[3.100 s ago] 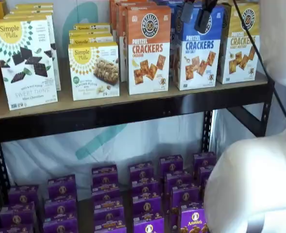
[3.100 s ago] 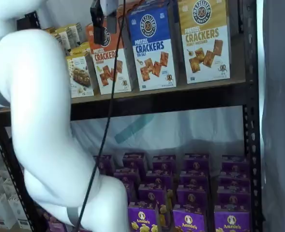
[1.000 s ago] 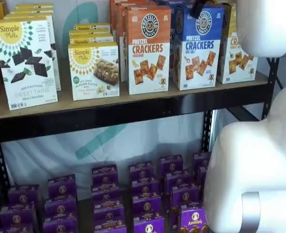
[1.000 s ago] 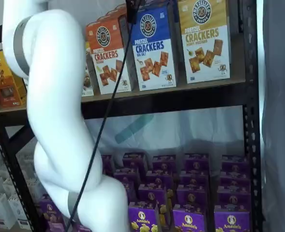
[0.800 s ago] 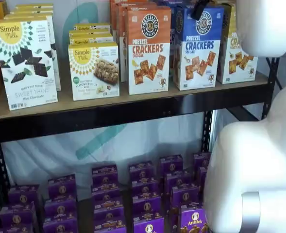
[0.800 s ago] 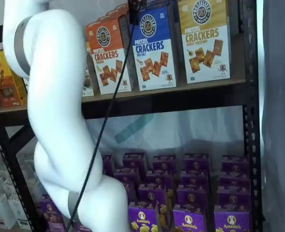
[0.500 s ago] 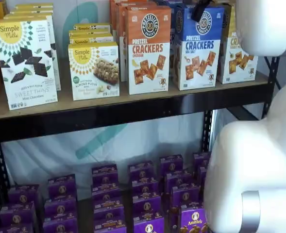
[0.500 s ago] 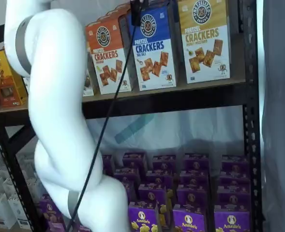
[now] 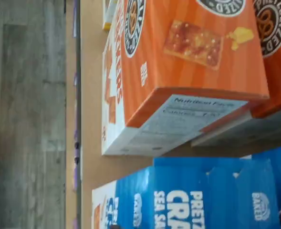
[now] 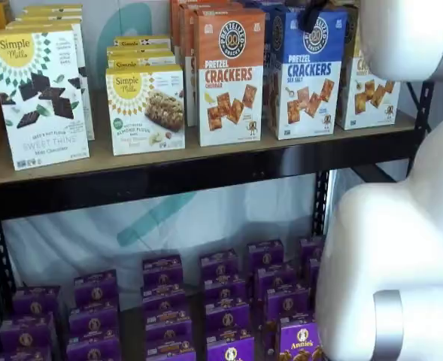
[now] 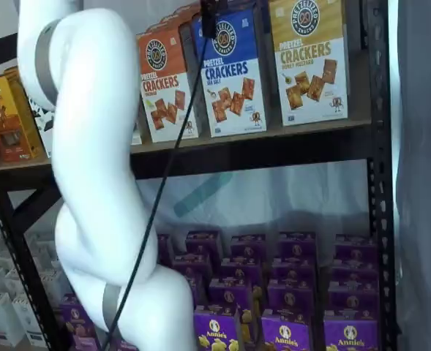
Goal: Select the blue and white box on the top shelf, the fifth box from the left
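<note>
Gripper [image 11: 209,18] still atop the blue and white box [image 11: 233,73] — arm [image 11: 91,146] shifted.

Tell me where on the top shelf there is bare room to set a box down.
Bare board shows along the top shelf front edge, and between the granola bar box and the orange box. The orange box, blue and white box and yellow box stand crowded.

Grey plank floor [image 9: 26,119], white backdrop [image 10: 206,218]

The pretzel cracker box [image 10: 307,75] stood on the top shelf [image 10: 206,162], between the cheddar box [image 10: 230,77] on its left and the honey mustard box [image 11: 309,62] on its right. Annie's boxes [image 10: 229,301] sat below.
</note>
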